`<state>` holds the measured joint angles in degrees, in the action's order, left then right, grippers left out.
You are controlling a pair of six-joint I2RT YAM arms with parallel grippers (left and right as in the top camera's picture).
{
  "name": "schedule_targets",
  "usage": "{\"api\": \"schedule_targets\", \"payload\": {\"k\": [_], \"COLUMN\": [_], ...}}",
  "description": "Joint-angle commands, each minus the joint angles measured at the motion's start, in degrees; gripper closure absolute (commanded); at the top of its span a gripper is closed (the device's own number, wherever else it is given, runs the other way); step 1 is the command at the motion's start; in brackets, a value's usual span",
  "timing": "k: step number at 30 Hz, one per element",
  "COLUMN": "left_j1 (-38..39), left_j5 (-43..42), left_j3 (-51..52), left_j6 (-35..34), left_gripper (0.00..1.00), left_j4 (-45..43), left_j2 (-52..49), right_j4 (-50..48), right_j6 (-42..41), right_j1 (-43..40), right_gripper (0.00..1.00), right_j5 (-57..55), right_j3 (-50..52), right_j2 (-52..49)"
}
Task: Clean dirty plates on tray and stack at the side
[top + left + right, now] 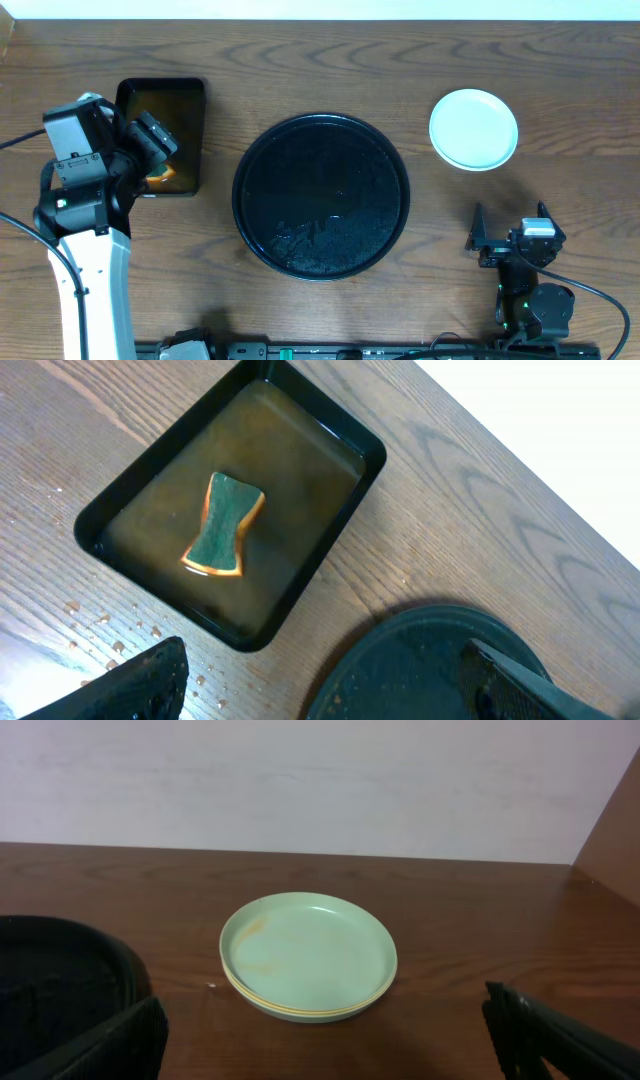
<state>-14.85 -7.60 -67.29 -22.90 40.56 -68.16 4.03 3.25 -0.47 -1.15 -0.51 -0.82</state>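
Note:
The plates (474, 129) sit stacked at the back right of the table; in the right wrist view the stack (308, 956) shows a pale blue-white plate on top, a yellow rim under it and a faint orange smear at the left. The large round black tray (321, 195) holds no plates; its rim also shows in the left wrist view (420, 660). My left gripper (158, 145) is open and empty over the small rectangular tray. My right gripper (510, 232) is open and empty, in front of the stack.
A small rectangular black tray (232, 500) of brownish water holds a green and orange sponge (222, 524) at the left. Water drops lie on the wood beside it (110, 635).

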Motion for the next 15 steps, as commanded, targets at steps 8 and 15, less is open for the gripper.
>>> {"api": "schedule_targets", "payload": {"k": [8,15], "left_j1": [-0.2,-0.2], "left_j5": [-0.4,-0.3], "left_j3": [-0.2,-0.2], "left_j6": [0.3,0.4], "left_gripper": [0.14,0.14], "left_j4": [1.7,12.1], "left_j2": [0.0,-0.9], "right_j4": [0.1,0.1], "right_j6": [0.7,0.7], "right_j1": [-0.3,-0.3], "right_gripper": [0.01,0.01], "right_j5": [-0.7,-0.7], "right_j3": [0.2,0.2], "right_j2": [0.5,0.5]}}
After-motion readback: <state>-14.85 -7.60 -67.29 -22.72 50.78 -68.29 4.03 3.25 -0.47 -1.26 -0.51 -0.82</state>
